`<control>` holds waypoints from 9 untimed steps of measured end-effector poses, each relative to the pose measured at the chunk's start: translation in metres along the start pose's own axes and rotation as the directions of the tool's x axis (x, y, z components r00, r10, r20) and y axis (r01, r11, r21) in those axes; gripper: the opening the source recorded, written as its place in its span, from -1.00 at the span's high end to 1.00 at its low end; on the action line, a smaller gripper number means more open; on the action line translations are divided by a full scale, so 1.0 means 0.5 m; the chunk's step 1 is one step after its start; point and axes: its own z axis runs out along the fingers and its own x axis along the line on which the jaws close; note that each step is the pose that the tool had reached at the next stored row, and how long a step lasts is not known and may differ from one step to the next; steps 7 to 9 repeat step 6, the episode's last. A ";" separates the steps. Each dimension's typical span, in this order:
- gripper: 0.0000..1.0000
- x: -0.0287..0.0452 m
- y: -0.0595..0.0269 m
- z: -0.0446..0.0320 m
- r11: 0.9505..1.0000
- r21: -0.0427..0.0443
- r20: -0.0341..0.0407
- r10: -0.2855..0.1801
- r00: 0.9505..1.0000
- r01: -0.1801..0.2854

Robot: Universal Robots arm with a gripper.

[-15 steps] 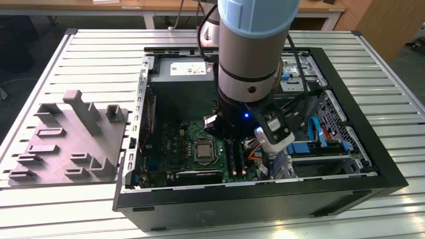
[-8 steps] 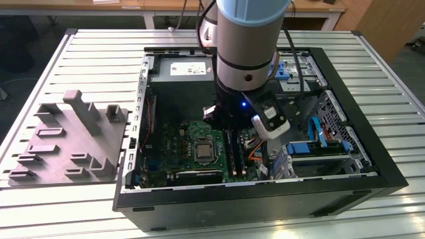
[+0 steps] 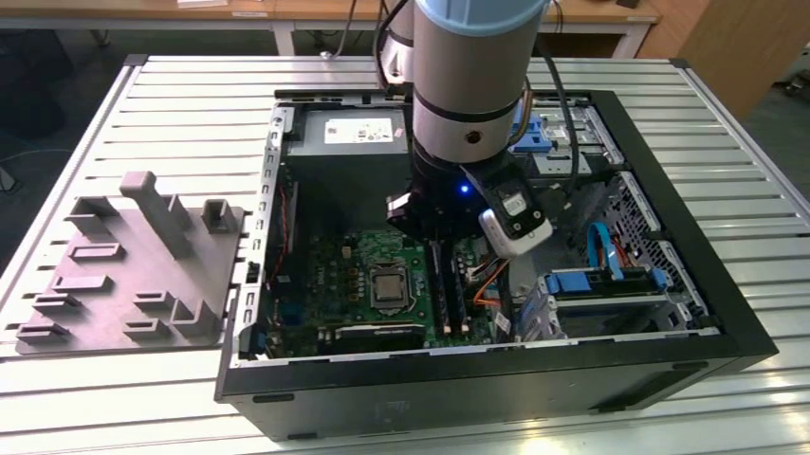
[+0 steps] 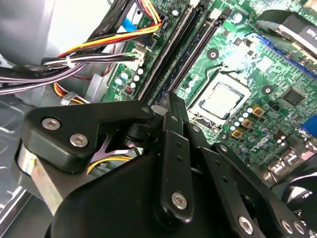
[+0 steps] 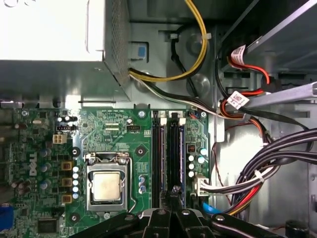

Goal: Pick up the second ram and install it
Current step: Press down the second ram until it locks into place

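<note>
End effector: seen in the second wrist view [image 4: 171, 106] low over the motherboard [image 4: 257, 64]; the black fingers [image 4: 173, 148] converge on a narrow point right above the memory slots [image 4: 185, 39]; whether they are pinched on anything I cannot tell, as the tips and what lies between them are hidden by the linkage.

Second ram: I cannot pick out a separate stick; in the first wrist view the slots [image 5: 168, 148] at centre frame look dark and partly filled, and the end effector [image 5: 174, 191] sits at their lower end; it may be at or in a slot there, but that is a judgement.

Arm: in the exterior view the arm [image 3: 469, 85] drops from the upper centre into the open computer case [image 3: 708, 284] on the slatted tabletop [image 3: 165, 85].

Surroundings: processor socket [image 5: 106, 186] just beside the slots; bundled cables [image 4: 99, 57] close on the other side; a grey fixture [image 3: 133, 265] lies apart at the exterior view's left.

Risks: a stick tilted or off the slot line could jam or bend under a downward push; uneven pressing could seat one end alone; the fingers could snag the nearby cables.
</note>
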 end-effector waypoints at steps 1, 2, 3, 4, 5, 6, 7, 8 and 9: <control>0.80 0.000 0.000 0.000 1.000 0.000 0.000 0.000 1.000 0.000; 0.80 0.000 0.000 0.000 1.000 0.000 0.000 0.000 1.000 0.000; 0.80 0.000 0.000 0.000 1.000 0.000 0.000 0.000 1.000 0.000; 0.80 0.000 0.000 -0.001 1.000 0.000 0.000 0.000 1.000 0.000; 0.80 0.000 0.000 -0.001 1.000 0.000 0.000 0.000 1.000 0.000; 0.80 0.000 0.000 -0.001 1.000 0.000 0.000 0.000 1.000 0.000; 0.80 0.000 0.000 -0.001 1.000 0.000 0.000 0.000 1.000 0.000; 0.80 0.000 0.000 -0.001 1.000 0.000 0.000 0.000 1.000 0.000; 0.80 0.000 0.000 -0.001 1.000 0.000 0.000 0.000 1.000 0.000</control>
